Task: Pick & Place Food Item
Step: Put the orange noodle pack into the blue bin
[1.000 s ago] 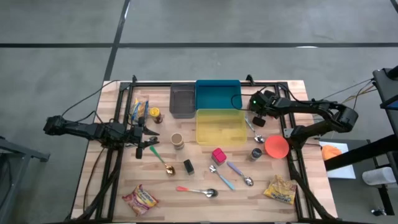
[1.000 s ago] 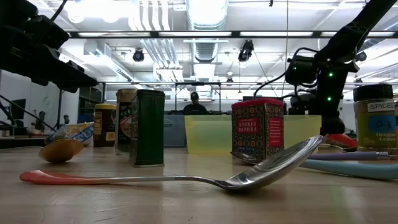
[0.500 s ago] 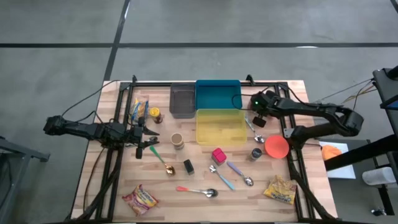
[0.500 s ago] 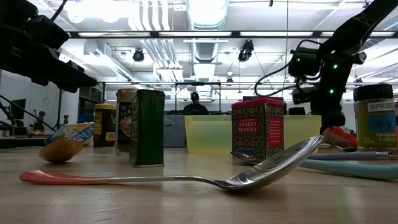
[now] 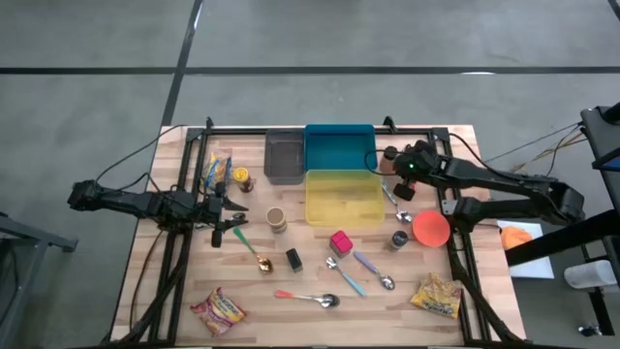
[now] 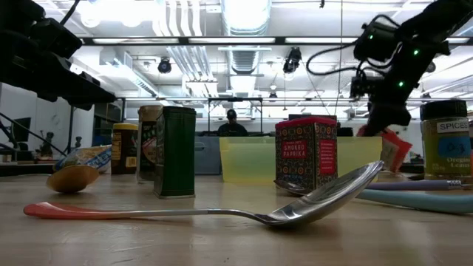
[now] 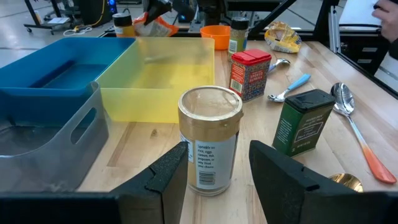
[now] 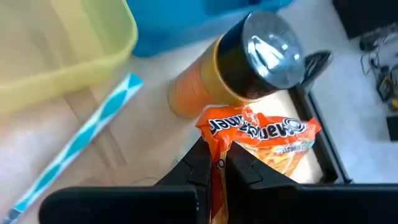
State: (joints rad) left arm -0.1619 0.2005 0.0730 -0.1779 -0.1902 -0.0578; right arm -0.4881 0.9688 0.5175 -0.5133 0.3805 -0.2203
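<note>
The food item is an orange snack bag, also in the low view, hanging under my right gripper, which is shut on it. That gripper is raised at the table's far right, just right of the blue bin and the yellow bin. An orange jar with a dark lid stands on the table just beyond the bag. My left gripper waits open at the left, its fingers either side of the line to a gold-lidded jar farther off, apart from it. My right gripper pinches the bag's upper edge between its two fingers. The fingers slant down from above, coming from the table's right side. The bag hangs below them, crumpled; in the low view its lower end looks off the table.
A grey bin stands left of the blue one. An orange bowl, a red spice tin, a dark green tin, several spoons and other snack bags are scattered over the near half.
My right gripper has risen with the orange bag, staying shut on it, and has tipped to a less steep slant. The bag has come up off the table by the yellow bin's right end and now hangs higher.
</note>
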